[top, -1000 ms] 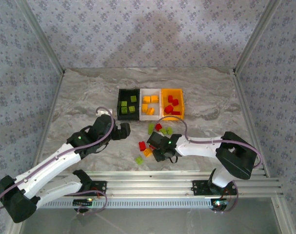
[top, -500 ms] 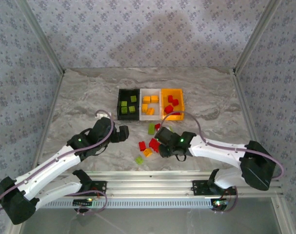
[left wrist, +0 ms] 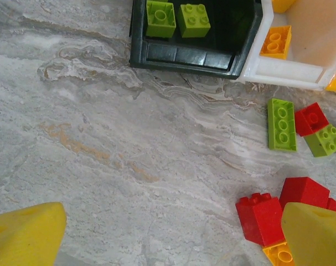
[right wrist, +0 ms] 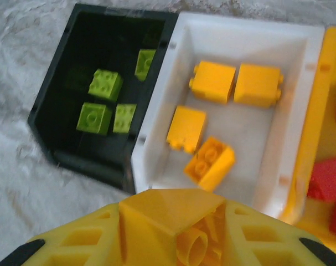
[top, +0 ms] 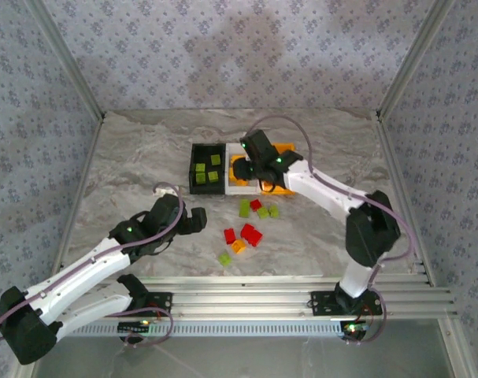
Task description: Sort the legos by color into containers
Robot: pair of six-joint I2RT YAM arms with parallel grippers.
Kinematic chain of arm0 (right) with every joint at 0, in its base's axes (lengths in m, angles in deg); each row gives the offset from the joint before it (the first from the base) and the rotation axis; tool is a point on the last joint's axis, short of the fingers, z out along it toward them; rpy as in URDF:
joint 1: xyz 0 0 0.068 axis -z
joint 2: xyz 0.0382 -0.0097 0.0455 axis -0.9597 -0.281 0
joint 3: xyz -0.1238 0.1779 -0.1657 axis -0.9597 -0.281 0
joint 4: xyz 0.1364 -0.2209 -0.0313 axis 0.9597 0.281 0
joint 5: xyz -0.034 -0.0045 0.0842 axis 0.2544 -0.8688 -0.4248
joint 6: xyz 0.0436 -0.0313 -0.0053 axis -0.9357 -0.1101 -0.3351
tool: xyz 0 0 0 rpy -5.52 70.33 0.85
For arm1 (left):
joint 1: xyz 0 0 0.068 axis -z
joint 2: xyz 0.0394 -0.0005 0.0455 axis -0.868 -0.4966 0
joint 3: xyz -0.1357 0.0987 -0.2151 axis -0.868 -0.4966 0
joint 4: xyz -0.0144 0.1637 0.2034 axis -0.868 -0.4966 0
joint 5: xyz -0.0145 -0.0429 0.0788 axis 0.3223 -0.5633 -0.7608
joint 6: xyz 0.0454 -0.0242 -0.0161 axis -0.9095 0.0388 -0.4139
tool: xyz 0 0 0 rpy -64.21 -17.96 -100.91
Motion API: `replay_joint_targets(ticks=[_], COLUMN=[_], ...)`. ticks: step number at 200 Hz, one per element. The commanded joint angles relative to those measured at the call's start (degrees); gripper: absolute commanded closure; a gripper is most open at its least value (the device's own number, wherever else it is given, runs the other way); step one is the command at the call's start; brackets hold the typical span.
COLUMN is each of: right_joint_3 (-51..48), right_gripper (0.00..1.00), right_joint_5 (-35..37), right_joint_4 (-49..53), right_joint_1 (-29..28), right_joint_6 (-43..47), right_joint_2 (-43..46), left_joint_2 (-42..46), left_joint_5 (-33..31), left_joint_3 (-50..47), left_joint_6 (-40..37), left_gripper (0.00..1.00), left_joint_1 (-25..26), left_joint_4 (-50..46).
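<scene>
Legos [top: 251,234] are found partly sorted. Four green bricks [right wrist: 106,84] are seen in the black bin [left wrist: 184,55], four orange-yellow bricks [right wrist: 212,82] in the white bin [right wrist: 251,149], and red bricks [right wrist: 328,177] in the orange-yellow bin [right wrist: 317,111]. Colours are not mixed in any bin, as far as can be made out. A further orange-yellow brick [right wrist: 168,213] appears to be pinched between the fingers of the right gripper [top: 253,163], which is held just above the white bin, so a drop there is judged to be the step in hand. Nearer the arms, a scatter of loose pieces lies on the table [top: 144,157] – green, red and one orange-yellow [top: 239,246] – and these are left to be sorted. The left gripper [left wrist: 168,238] is poised well above bare table beside that scatter, its fingers spread wide with nothing between them. The task is judged to be a little past halfway.
</scene>
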Motion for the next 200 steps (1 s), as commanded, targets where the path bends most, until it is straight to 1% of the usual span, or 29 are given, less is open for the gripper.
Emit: replay_joint_targets(ticks=[1, 24, 46, 55, 65, 95, 113, 132, 172, 196, 200], right_joint_3=[6.6, 12.8, 16.0, 17.2, 18.0, 17.5, 13.1, 5.3, -9.3, -15.3, -17.6], right_gripper=[0.6, 0.58, 0.44, 0.4, 0.38, 0.35, 0.35, 0.35, 0.35, 0.35, 0.35], right_joint_5=[-0.6, -0.2, -0.6, -0.6, -0.6, -0.5, -0.2, -0.6, -1.8, -1.3, -1.2], right_joint_4=[1.5, 3.7, 4.0, 3.9, 3.8, 3.5, 1.1, -1.8, -4.5, -4.4, -4.5], right_joint_1=[1.9, 3.1, 3.6, 3.8, 4.0, 4.1, 4.0, 3.7, 3.2, 3.5, 3.5], right_joint_6=[1.2, 0.3, -0.5, -0.8, -1.2, -1.6, -2.1, -3.0, -4.0, -3.7, -3.8], right_joint_2=[-6.7, -12.9, -16.1, -16.7, -16.7, -13.8, -9.4, -3.4, 7.8, 13.6, 14.8], left_joint_2=[0.7, 0.6, 0.6, 0.6, 0.5, 0.1, -1.1, -4.7, -18.2, -26.3, -27.4], left_joint_5=[1.1, 1.9, 2.8, 3.1, 3.4, 5.0, 7.2, 10.3, 13.7, 16.7, 17.2], left_joint_3=[-0.5, -1.0, -1.5, -1.6, -1.6, -1.3, -1.0, 0.3, 5.2, 7.5, 7.9], left_joint_6=[0.1, 0.0, -0.1, -0.1, -0.2, -0.8, -2.1, -3.6, -6.1, -6.4, -6.3], left_gripper=[0.01, 0.01, 0.01, 0.0, 0.01, 0.01, 0.01, 0.03, 0.1, 0.14, 0.15], left_joint_1=[-0.2, -0.3, -0.3, -0.3, -0.3, -0.3, -0.3, 0.0, 3.7, 4.6, 4.7], left_joint_4=[0.4, 0.7, 1.1, 1.1, 1.2, 1.4, 2.8, 4.9, 10.3, 14.2, 14.7])
